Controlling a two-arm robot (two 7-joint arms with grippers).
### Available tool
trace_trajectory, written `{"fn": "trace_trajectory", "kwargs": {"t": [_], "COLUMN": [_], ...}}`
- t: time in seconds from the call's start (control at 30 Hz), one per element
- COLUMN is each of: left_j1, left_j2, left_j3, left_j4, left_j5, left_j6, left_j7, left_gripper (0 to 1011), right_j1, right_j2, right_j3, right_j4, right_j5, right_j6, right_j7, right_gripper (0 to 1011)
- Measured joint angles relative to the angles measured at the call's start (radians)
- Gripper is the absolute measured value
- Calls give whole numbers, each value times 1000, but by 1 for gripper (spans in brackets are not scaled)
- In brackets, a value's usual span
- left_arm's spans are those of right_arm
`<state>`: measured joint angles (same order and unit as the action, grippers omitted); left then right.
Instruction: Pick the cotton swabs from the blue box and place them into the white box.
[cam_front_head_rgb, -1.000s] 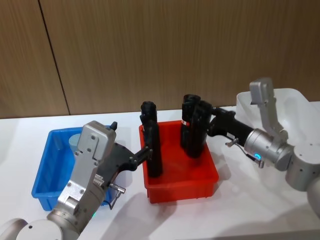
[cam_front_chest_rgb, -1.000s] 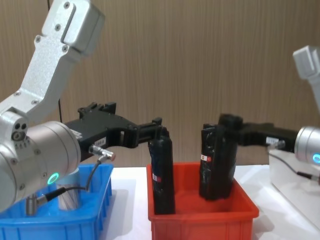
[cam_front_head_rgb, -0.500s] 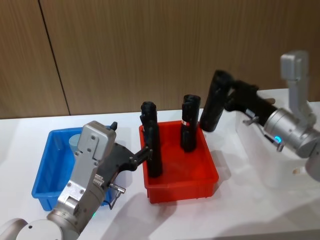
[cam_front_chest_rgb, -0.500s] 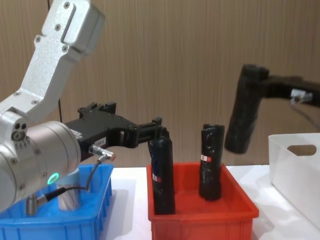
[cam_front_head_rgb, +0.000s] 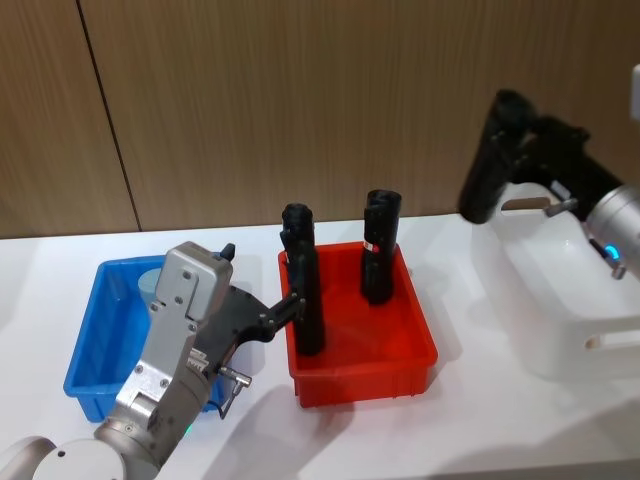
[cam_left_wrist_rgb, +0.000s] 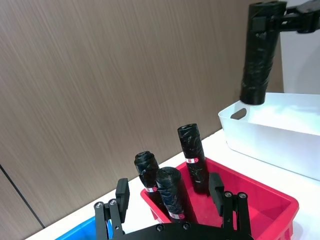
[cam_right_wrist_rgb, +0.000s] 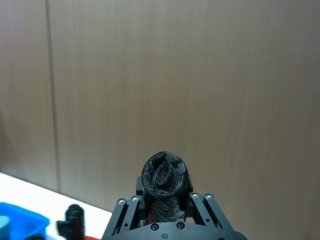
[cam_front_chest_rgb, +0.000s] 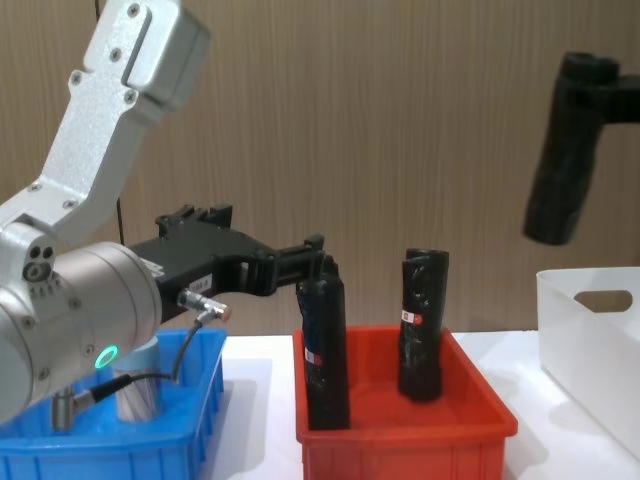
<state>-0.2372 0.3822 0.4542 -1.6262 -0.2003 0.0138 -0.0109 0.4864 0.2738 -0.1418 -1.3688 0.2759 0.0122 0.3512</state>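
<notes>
Right fingers: clamped on a tall black cylinder, held tilted in the air by the right gripper above the near-left rim of the white box.
Left fingers: the left gripper reaches over the red bin; its fingers sit either side of the top of a second black cylinder, wide open and not gripping it.
Third cylinder: another black cylinder stands upright at the back of the red bin, free of both grippers.
Cotton swabs: one clear jar with a pale lid stands in the blue box, partly hidden behind the left arm; it lies just behind and below the left wrist, apart from the left fingers and well apart from the right fingers.
Blue box: on the worktop at the robot's left, just beside the red bin.
White box: on the worktop at the robot's right; what shows of its inside holds no swab jar.
Progress: judged from this, no swabs are moved yet; only the right arm is busy, with a black cylinder, not the jar.
Left to do: grasp the jar in the blue box, carry it across and set it in the white box.
</notes>
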Motion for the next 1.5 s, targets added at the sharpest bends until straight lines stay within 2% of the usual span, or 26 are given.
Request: {"fn": "trace_trajectory", "kwargs": {"t": [0.2,0.4,0.87,1.5], "left_j1": [0,0,0,0], "left_j2": [0,0,0,0], "left_j3": [0,0,0,0], "left_j4": [0,0,0,0], "left_j5": [0,0,0,0], "left_j6": [0,0,0,0], "left_j7": [0,0,0,0], "left_gripper": [1004,1004,1004,1004], "right_j1": [-20,-26,-17,-1], "right_j2": [24,37,57,63], "right_j3": [21,33,55,68], "right_j4": [-44,-46,44,133], "right_j5": [-31,-52,-91,-84], "right_j6": [24,35,43,37], "right_j7": [-65,-99,-147,-161], "right_gripper": [390,390,390,412]}}
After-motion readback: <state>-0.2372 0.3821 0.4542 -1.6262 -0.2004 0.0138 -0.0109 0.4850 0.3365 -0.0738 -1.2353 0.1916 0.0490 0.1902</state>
